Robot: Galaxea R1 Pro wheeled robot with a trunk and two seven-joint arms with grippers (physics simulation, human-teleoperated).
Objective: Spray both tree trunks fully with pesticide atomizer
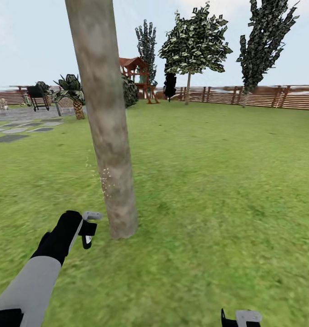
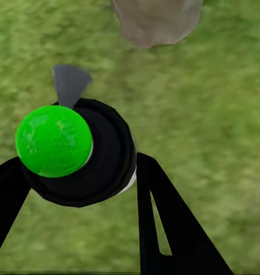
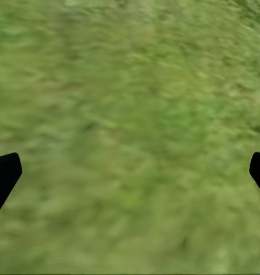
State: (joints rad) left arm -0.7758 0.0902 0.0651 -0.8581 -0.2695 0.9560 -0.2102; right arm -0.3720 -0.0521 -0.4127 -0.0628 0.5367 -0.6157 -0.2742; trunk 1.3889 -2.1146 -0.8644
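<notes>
The floor [image 1: 209, 190] is blotchy green grass running from the near edge out to a brown slat fence [image 1: 263, 96] at the far side. A thick grey-tan tree trunk [image 1: 110, 150] stands in it near left of centre, leaning slightly. Flat grey paving stones [image 1: 22, 129] lie in the grass far left. A second tree [image 1: 188, 88], a scaly palm [image 1: 76, 106] and a red play tower [image 1: 137, 75] stand far off.

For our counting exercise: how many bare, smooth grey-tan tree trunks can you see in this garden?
3. One thick grey-tan trunk stands close ahead, beside the left gripper; two thin trunks rise far off by the brown slatted fence. Others may be hidden.
</notes>
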